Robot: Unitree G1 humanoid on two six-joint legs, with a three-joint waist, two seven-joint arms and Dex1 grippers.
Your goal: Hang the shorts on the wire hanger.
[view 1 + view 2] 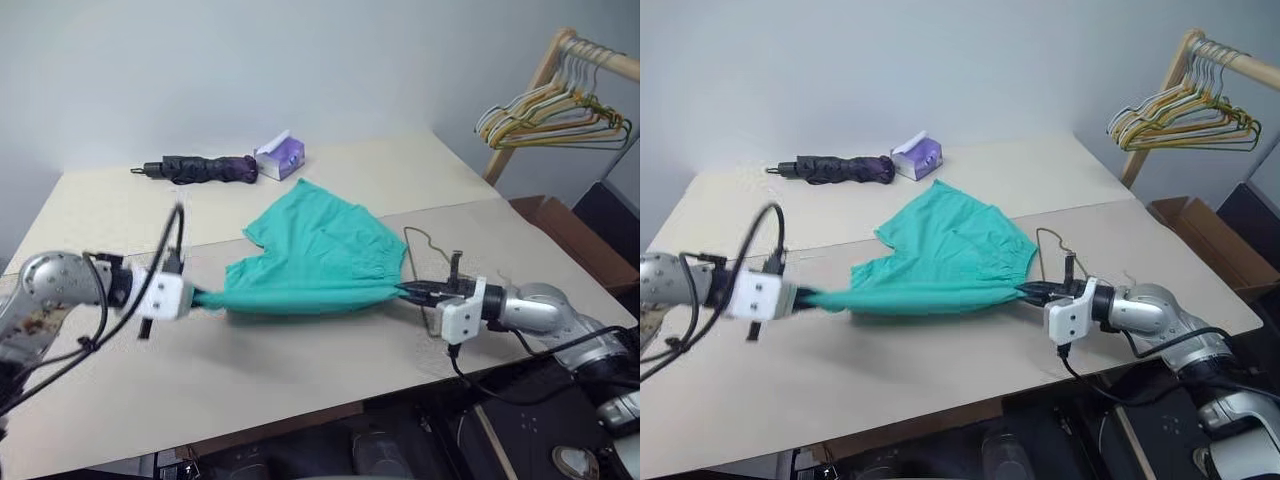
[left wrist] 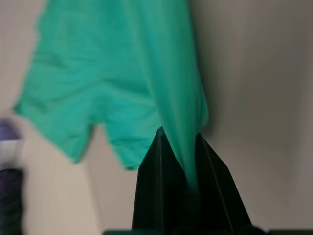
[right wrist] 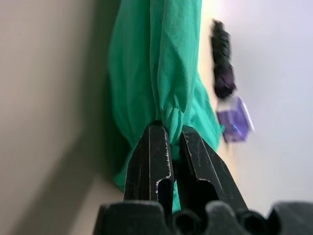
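1. Two hands hold the shorts [image 1: 315,255] stretched low over the table [image 1: 300,390] at mid-frame: the left hand [image 1: 197,297] is clamped on one bunched end, the right hand [image 1: 408,291] on the other.
2. Both wrist views show teal cloth pinched between black fingers [image 3: 150,161]; the head views alone show the wire hanger [image 1: 425,262], lying just beyond the right hand at the shorts' edge.
3. Open table lies toward the lower frame; the near edge is close below the right hand.
4. At upper centre lie a folded umbrella [image 1: 200,168] and a tissue pack [image 1: 280,156]; pastel hangers [image 1: 555,115] hang at upper right. No writing is readable.
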